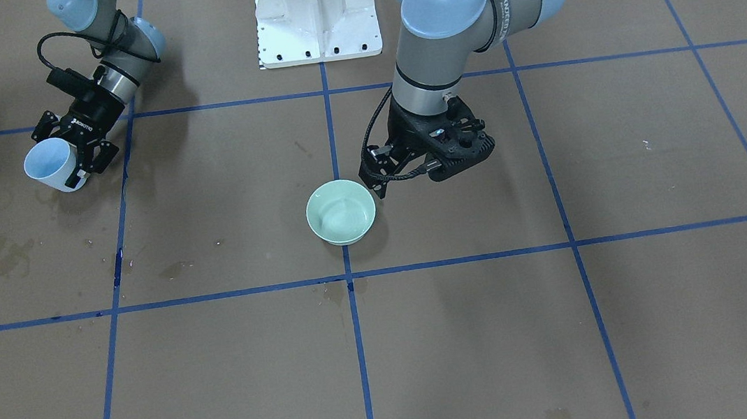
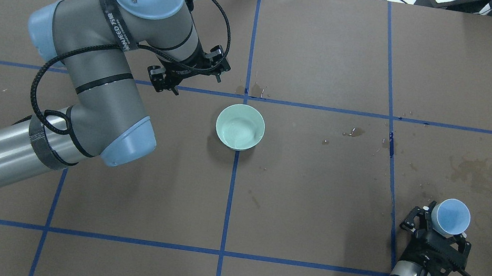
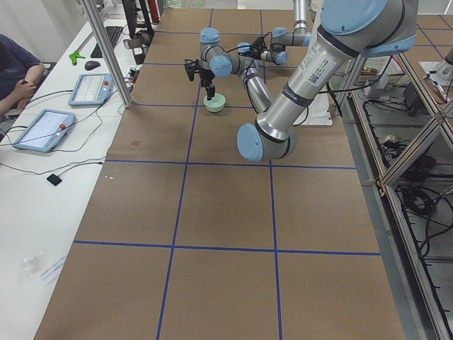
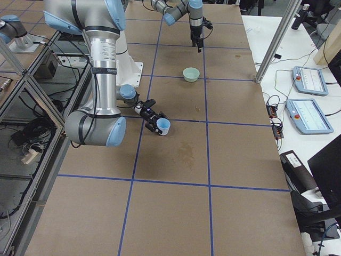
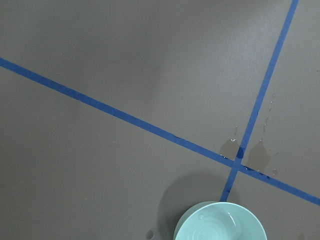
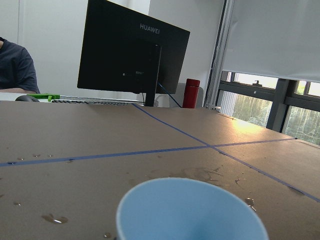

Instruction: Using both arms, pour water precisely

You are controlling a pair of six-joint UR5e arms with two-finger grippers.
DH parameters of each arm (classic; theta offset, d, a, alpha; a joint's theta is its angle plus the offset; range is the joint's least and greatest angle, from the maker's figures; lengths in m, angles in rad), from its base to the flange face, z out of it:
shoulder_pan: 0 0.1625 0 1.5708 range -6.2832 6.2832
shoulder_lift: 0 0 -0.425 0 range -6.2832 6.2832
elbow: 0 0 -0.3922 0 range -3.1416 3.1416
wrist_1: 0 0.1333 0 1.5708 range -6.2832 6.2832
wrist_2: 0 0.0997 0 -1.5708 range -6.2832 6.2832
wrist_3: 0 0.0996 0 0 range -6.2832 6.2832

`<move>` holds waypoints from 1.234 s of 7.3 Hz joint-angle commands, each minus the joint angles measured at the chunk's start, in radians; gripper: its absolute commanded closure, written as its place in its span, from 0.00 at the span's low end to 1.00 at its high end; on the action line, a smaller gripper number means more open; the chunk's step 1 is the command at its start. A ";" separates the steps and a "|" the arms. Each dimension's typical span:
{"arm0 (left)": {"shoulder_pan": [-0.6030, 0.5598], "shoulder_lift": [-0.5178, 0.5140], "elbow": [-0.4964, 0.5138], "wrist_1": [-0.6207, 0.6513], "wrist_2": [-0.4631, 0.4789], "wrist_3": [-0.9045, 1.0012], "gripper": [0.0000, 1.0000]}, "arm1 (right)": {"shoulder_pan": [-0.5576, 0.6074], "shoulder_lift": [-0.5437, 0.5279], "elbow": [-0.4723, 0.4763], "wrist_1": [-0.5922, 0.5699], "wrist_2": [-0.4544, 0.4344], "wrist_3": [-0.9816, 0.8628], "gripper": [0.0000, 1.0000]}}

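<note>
Seemingly the pour itself has not begun: the pale green round bowl stands mid-way along the brown paper-covered desk, and only faint rings and glints show inside it. Well apart from it, the right tool is clamped round the pale blue tapered cup, upright, low at the desk, no water visible in it. The left tool hangs just beside the bowl, carrying nothing; how far open, I cannot tell. What is left, I judge, is to lift the cup and pour

Bright, even lighting; soft shadow beside the bowl; window daylight glares on the far tabletop
</note>
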 commanded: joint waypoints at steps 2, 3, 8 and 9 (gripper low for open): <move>-0.002 -0.001 0.000 -0.001 0.000 0.001 0.00 | 0.076 -0.003 0.093 0.031 0.001 -0.206 1.00; -0.002 -0.001 0.000 -0.001 0.000 0.001 0.00 | 0.112 -0.003 0.110 0.036 -0.002 -0.246 1.00; -0.045 -0.001 -0.011 0.064 0.000 0.125 0.00 | 0.242 -0.075 0.084 0.839 -0.074 -0.989 1.00; -0.065 -0.001 -0.011 0.085 0.000 0.176 0.00 | 0.261 -0.075 0.054 1.025 -0.065 -1.142 1.00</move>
